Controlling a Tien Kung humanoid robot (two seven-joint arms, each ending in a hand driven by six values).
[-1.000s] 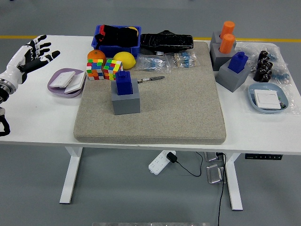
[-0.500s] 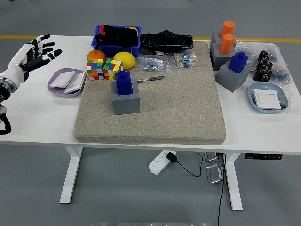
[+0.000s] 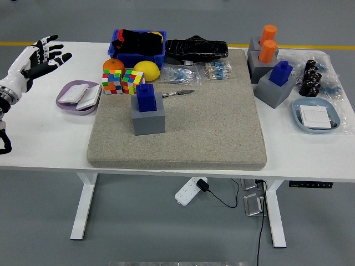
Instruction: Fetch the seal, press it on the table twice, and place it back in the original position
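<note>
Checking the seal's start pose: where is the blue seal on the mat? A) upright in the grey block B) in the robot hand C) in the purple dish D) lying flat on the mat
A: the blue seal stands upright in the grey block on the mat; the left robot hand is open and far off.

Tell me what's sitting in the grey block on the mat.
A blue seal stands upright in the top of the grey block on the mat. Its lower end is hidden inside the block, so its stamping face can't be seen.
</note>
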